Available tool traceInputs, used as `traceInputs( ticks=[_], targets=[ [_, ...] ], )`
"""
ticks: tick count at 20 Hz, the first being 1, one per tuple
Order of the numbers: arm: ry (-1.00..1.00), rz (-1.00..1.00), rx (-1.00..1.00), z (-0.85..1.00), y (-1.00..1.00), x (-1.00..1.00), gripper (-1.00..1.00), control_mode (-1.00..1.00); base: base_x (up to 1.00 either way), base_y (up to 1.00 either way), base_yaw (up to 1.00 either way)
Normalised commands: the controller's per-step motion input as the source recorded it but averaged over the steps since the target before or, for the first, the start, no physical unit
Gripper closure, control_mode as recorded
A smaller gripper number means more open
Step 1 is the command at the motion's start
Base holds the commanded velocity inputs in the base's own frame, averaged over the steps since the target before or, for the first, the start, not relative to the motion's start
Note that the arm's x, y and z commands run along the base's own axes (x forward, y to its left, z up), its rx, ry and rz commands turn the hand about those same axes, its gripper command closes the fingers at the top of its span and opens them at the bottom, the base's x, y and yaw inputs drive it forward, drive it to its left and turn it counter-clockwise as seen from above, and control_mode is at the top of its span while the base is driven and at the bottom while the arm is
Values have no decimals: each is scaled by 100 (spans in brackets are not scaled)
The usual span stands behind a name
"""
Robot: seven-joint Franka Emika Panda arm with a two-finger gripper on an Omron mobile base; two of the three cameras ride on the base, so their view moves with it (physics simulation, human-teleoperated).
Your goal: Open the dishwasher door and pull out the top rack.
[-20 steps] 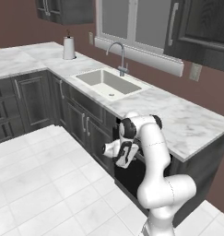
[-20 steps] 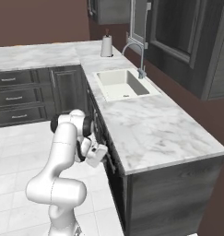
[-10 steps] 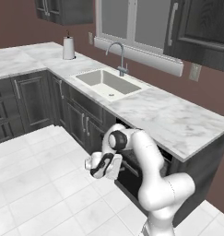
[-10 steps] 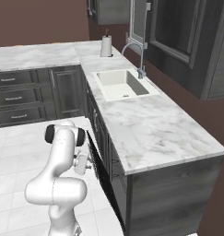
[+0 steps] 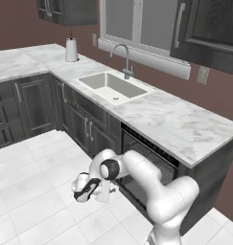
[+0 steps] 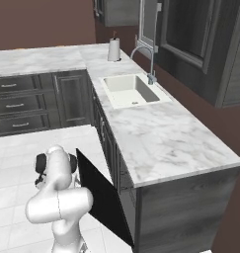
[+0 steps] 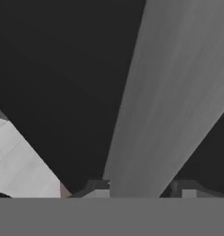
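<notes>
White floor tiles [image 5: 31, 201] spread below an L-shaped marble table [image 5: 185, 127] with dark woodgrain cabinets [image 5: 34, 103] under it and a reddish-brown wall behind.

Far left on the table, in the corner, stands a paper towel roll [image 5: 71, 49]. To its right the sink [image 5: 110, 86] is set into the marble, with a curved faucet [image 5: 126, 60] at its back edge, below the window [image 5: 137, 21].

Further right, under the table, the dishwasher door [image 6: 104, 197] hangs part-way open, tilted out and down from its bottom edge; in the right base view it shows as a flat black panel slanting toward the floor. Behind it, in the left base view, the dark cavity is exposed and the top rack [image 5: 151, 160] sits inside as dim grey wire, up near the table's underside, not drawn out.

My gripper [image 5: 85, 190] is low over the floor, in front of the opening. In the hand view the grey bar handle [image 7: 171, 97] slants up and to the right from between my fingertips [image 7: 97, 189], against the black door panel. My gripper is clasped around that handle, one tip on each side of it.
</notes>
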Motion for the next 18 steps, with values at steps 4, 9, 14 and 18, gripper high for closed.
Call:
traceInputs(
  ticks=[4, 9, 14, 18],
  targets=[
    [8, 0, 11, -88, 44, -46, 100, -100, 0, 0, 0],
    [6, 0, 10, -71, 42, -39, 100, -100, 0, 0, 0],
    [2, 0, 6, -55, 41, -37, 100, -100, 0, 0, 0],
    [-16, 0, 0, 38, 29, -66, 100, -100, 0, 0, 0]
  ],
)
